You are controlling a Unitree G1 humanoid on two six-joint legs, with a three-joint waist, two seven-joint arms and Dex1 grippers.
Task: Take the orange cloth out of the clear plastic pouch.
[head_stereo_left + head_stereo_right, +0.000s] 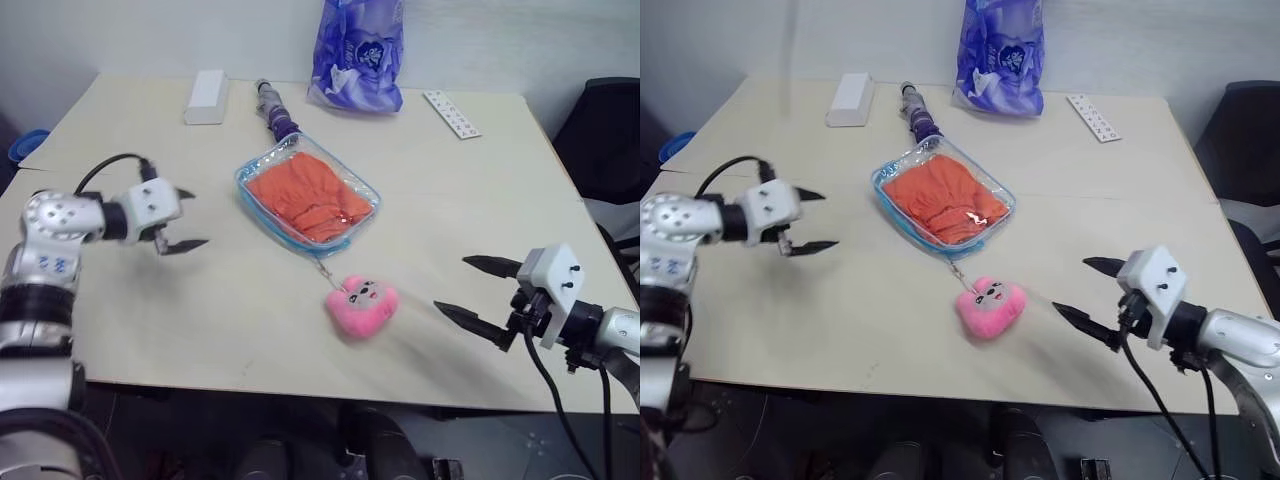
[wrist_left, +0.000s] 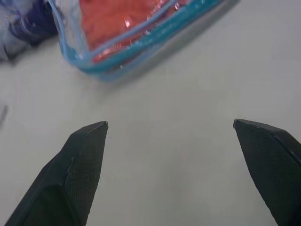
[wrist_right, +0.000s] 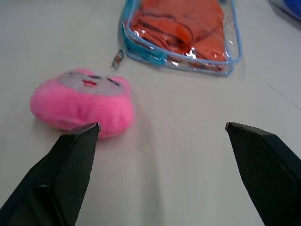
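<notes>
We logged a pale wooden table (image 1: 150, 330). Directly on it lay a clear, blue-edged plastic pouch (image 1: 262, 172), a pink plush charm (image 1: 361, 305), a purple-blue printed plastic bag (image 1: 358, 55), a white rectangular box (image 1: 207, 96), a white remote-like strip (image 1: 451, 113) and a purple cylindrical item (image 1: 275, 112).

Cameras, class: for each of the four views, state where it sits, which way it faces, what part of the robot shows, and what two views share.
Left eye view: on the head, facing forward and down at the table; both arms show, left gripper and right gripper with jaws open.
Right eye view: beside it, same scene.
Left wrist view: looks along its open jaws at the clear plastic pouch.
Right wrist view: looks along its open jaws at the pink plush charm.
Shared: both wrist views show the pouch holding the orange cloth.
</notes>
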